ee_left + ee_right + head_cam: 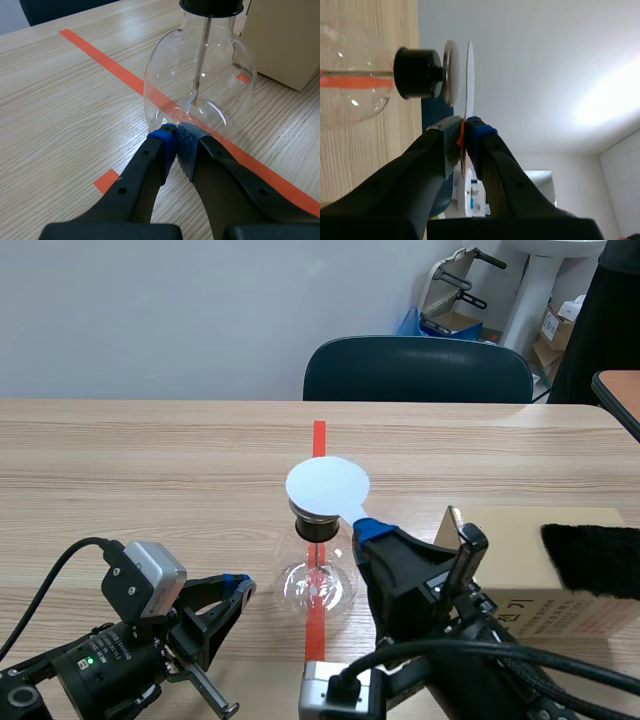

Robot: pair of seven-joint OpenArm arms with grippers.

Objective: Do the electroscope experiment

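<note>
Evidently the charging step is in hand: the right gripper [464, 125] is clamped on the handle of the white disc [469, 75], just beside the electroscope's metal plate [451, 72]; next it probably needs a gentle touch; the glass flask [316, 580], mid-table toward the near edge, holds only a rod [204, 55] (leaf spread unclear); the left gripper [176, 139] sits closed and empty at its base.

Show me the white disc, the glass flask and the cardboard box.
white disc [327, 487], scene view, flat face
glass flask [170, 85], left wrist view, bulb wall
cardboard box [515, 545], scene view, top face
</note>
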